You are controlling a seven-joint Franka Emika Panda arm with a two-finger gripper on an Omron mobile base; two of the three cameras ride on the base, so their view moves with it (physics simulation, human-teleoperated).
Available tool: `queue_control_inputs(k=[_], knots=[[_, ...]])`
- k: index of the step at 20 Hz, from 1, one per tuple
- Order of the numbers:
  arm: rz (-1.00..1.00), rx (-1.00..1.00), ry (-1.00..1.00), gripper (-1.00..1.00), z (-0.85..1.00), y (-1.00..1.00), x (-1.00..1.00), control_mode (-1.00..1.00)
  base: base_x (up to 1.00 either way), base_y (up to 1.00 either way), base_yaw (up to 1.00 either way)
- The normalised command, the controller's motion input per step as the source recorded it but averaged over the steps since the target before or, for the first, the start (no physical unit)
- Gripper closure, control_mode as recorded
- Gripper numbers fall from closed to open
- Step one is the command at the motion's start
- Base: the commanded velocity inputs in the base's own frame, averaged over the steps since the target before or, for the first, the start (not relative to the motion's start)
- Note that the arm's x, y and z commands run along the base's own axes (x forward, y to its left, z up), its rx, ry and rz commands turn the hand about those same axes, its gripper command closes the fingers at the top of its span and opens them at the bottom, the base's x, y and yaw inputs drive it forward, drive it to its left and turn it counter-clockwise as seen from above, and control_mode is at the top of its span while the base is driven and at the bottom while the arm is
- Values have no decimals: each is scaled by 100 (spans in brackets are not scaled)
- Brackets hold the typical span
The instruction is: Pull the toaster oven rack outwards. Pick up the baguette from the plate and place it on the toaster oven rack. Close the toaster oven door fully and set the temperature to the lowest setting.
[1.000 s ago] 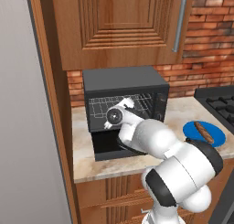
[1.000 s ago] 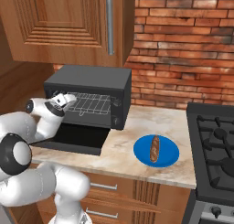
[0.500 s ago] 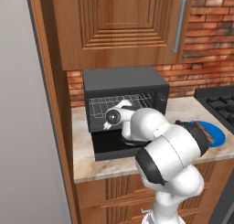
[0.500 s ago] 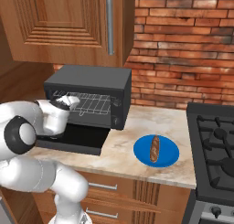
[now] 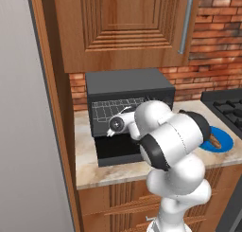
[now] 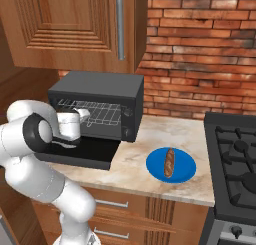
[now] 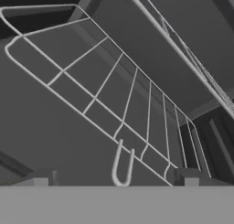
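Note:
The dark grey toaster oven [image 5: 128, 84] [image 6: 97, 86] stands on the counter. Its door [image 5: 118, 153] [image 6: 80, 151] lies folded down flat in front. Inside, the silver wire rack [image 5: 111, 110] [image 6: 107, 111] [image 7: 91, 81] sits in the cavity. My gripper [image 5: 115, 126] [image 6: 86, 114] [image 7: 115, 179] is open at the cavity's mouth, just above the door. In the hand view the rack's front loop [image 7: 122, 168] lies between my two fingertips [image 7: 41, 179], untouched. The brown baguette [image 5: 215, 140] [image 6: 170, 162] rests on the blue plate [image 5: 226, 140] [image 6: 186, 170] to the oven's right.
A wooden wall cabinet [image 5: 127, 27] [image 6: 75, 24] hangs low over the oven. A black stove [image 5: 229, 103] [image 6: 235, 164] borders the counter on the right, with a brick wall [image 6: 200, 54] behind. A tall wooden panel [image 5: 52, 108] closes the left side.
My hand has edged closer to the oven's mouth and the rack's front. The elbow and upper arm have swung across in front. The gripper stays open; the rack, door and baguette have not moved.

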Motion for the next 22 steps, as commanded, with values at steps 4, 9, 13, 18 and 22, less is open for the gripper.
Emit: queue_control_inputs(k=[4, 9, 13, 18, 22], knots=[[0, 0, 0, -100, -16, 0, 28, -100, 0, 0, 0], [0, 0, 0, -100, -9, 0, 31, -100, 0, 0, 0], [0, 0, -1, -100, -4, 0, 31, -100, 0, 0, 0], [0, 0, -3, -100, 0, 0, 34, -100, 0, 0, 0], [1, 0, -3, -100, 0, 0, 32, -100, 0, 0, 0]])
